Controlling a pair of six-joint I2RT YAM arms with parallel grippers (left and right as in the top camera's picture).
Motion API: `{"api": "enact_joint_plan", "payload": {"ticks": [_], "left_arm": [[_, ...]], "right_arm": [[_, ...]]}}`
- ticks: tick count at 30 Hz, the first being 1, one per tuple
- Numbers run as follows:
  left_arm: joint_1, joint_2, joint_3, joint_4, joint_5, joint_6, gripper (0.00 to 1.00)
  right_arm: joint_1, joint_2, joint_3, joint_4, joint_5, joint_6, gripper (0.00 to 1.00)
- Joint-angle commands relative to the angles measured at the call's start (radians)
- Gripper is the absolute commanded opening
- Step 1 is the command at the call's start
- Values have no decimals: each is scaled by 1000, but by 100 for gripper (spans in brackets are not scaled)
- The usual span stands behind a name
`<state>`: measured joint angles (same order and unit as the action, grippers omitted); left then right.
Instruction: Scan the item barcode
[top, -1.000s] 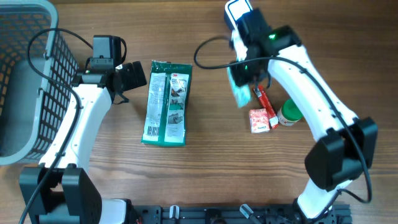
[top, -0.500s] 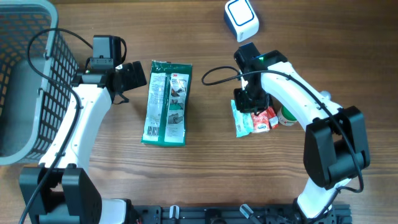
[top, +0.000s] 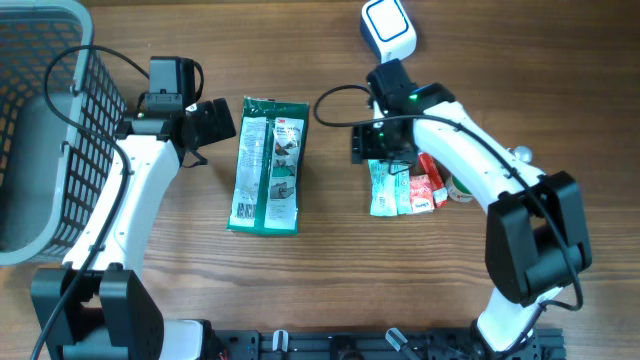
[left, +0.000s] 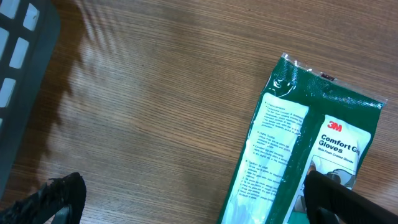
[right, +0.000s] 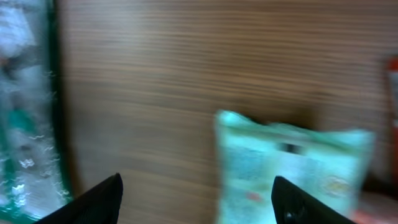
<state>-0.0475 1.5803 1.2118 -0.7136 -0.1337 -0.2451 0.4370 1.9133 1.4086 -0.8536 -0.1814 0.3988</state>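
A mint-green pouch lies flat on the wooden table, apart from any finger; in the right wrist view the pouch is blurred. Just above its upper end hovers my right gripper, open, its right finger over the pouch's edge. The white and blue scanner stands at the back of the table. Further left lies a green glove packet, next to my open left gripper. In the left wrist view that gripper holds nothing, and one finger overlaps the packet.
A grey basket takes up the far left. A red box, a red stick and a green-lidded bottle crowd right of the pouch. A black cable loops left of the right arm.
My right gripper carried the mint pouch from near the scanner down to the table, opened and let it go there. The left arm has not moved.
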Motion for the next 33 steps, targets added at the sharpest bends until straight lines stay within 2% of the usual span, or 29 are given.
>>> {"api": "enact_joint_plan", "payload": {"ticks": [1, 4, 11, 22, 28, 30, 33], "left_arm": [[2, 4, 4, 3, -6, -2, 100], [2, 4, 4, 3, -6, -2, 100], [2, 4, 4, 3, -6, -2, 100], [2, 4, 4, 3, -6, -2, 100], [2, 4, 4, 12, -6, -2, 100], [-1, 4, 4, 10, 68, -2, 100], [-3, 4, 4, -29, 349, -2, 100]], "right_arm": [[63, 11, -8, 48, -121, 24, 77], [114, 11, -8, 80, -121, 80, 77], [195, 11, -10, 154, -120, 103, 79], [198, 13, -10, 254, -87, 109, 81], [198, 14, -10, 255, -52, 97, 88], [193, 14, -10, 256, -53, 94, 88], [174, 14, -10, 248, -62, 71, 89]]}}
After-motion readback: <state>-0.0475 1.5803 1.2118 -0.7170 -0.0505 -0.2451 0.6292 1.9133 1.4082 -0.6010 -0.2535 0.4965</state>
